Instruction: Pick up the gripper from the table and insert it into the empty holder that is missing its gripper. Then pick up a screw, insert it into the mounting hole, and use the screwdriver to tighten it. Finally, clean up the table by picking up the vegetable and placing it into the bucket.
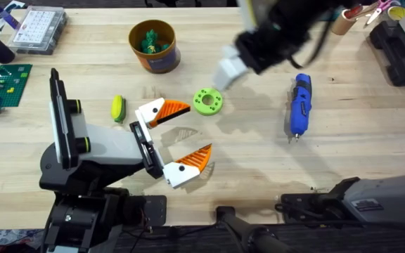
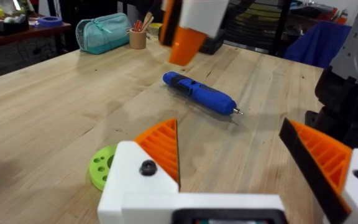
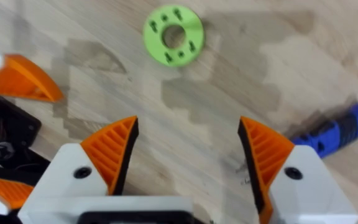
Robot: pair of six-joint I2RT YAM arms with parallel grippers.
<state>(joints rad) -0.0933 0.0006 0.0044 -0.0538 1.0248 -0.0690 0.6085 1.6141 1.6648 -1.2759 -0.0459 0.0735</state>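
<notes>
The wooden table [image 1: 259, 161] carries everything. The left arm [image 1: 83, 158] lies low over its near left part, and the left gripper [image 1: 181, 137] stands wide apart with nothing between its orange-padded fingers [image 1: 173, 109]. The right arm [image 1: 287, 28] rises dark and blurred over the far middle; in its wrist view the right gripper [image 3: 188, 155] is spread wide above bare wood, holding nothing.

The clear compartment box [image 1: 39, 28] sits at the far left corner, with a green brick baseplate [image 1: 2, 83] nearer, cut off by the edge. The bucket [image 1: 155, 46] stands at the far middle-left with green pieces inside, hard to make out. The screwdriver [image 1: 300, 105] lies flat right of centre, tip toward the near edge, well apart from both grippers. The lime-green flat ring [image 1: 208, 101] lies just beyond the left gripper. The vegetable [image 1: 118, 107] rests beside the left arm's wrist.
</notes>
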